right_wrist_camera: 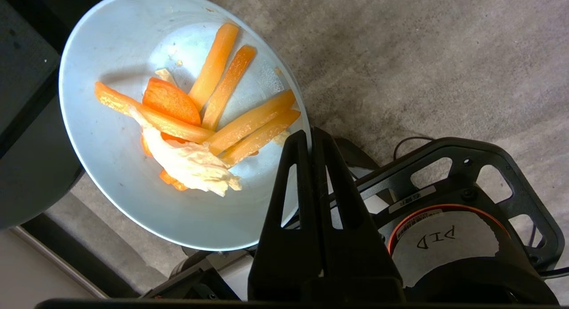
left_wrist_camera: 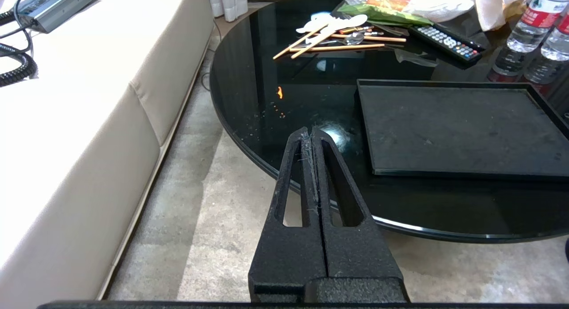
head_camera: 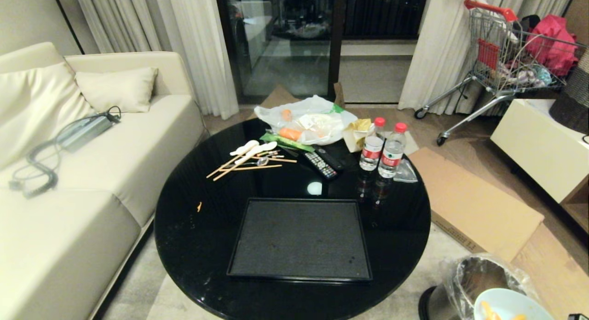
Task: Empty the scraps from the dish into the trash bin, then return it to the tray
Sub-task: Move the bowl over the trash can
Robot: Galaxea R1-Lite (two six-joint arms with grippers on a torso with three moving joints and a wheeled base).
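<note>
clearly the right gripper [right_wrist_camera: 310,138] pinches the rim of the dish [right_wrist_camera: 124,175], scraps [right_wrist_camera: 200,122] inside, beside the trash bin [head_camera: 464,283]. left gripper [left_wrist_camera: 310,135] is closed on nothing, near the table [left_wrist_camera: 266,69] holding the tray [head_camera: 299,239].

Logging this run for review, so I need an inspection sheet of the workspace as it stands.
Surface: glossy black round table, one orange bit lying on it.
Job's things: tray bare; dish holding scraps, beside trash bin.
Clutter: chopsticks, remote, two bottles, plastic bag.
Grippers: right gripper shut on dish rim; left gripper shut, empty, at table edge.
Cables: coiled cord on sofa.
Surroundings: shopping cart, cardboard.
</note>
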